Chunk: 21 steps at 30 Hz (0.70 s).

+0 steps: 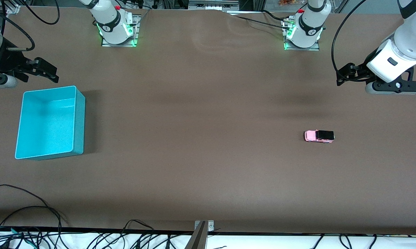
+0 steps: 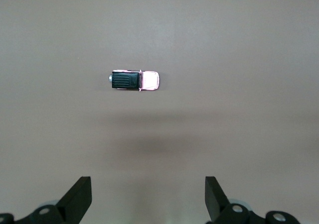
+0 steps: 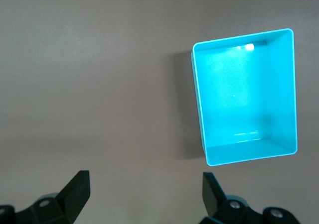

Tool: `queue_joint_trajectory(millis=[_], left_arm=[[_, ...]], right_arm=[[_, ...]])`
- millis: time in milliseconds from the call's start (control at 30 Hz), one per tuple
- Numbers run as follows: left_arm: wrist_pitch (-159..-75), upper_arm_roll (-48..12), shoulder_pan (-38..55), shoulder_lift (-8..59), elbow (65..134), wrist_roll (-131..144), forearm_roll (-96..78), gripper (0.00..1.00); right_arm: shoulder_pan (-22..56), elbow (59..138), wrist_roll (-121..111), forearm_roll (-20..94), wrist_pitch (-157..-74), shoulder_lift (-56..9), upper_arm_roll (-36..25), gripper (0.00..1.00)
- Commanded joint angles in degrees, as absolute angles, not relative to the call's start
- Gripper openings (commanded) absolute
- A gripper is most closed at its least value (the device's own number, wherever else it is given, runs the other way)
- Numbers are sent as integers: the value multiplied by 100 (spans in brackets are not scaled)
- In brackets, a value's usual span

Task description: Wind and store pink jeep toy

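The pink jeep toy [image 1: 319, 136] stands on its wheels on the brown table toward the left arm's end, with a light pink body and a black rear roof. It also shows in the left wrist view [image 2: 134, 80]. My left gripper [image 1: 344, 74] is open and empty, held high over the table near that end; in its wrist view [image 2: 148, 194] the fingers are wide apart, well off the jeep. My right gripper [image 1: 52, 71] is open and empty above the table beside the teal bin [image 1: 79, 117]; its wrist view [image 3: 146, 191] shows the jaws apart.
The teal bin [image 3: 198, 99] is empty and stands toward the right arm's end. Loose cables [image 1: 28, 221] lie along the table edge nearest the front camera. The arm bases [image 1: 116, 29] stand at the edge farthest from the front camera.
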State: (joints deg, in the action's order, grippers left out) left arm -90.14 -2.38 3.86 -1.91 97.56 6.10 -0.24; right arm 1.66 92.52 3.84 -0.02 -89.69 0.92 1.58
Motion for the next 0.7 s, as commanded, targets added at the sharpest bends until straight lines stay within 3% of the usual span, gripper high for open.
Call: queue_joint_trajectory(millis=[0,667], left_arm=[[-8859,-202,413,-132,9589,466,-167,100],[-8552,-202,677,-97,9589,431,-167,100]], right_arm=[[176,9123,404,-35,-8947,44,176,100],[176,9123,404,-44,-8947,44,176,100]])
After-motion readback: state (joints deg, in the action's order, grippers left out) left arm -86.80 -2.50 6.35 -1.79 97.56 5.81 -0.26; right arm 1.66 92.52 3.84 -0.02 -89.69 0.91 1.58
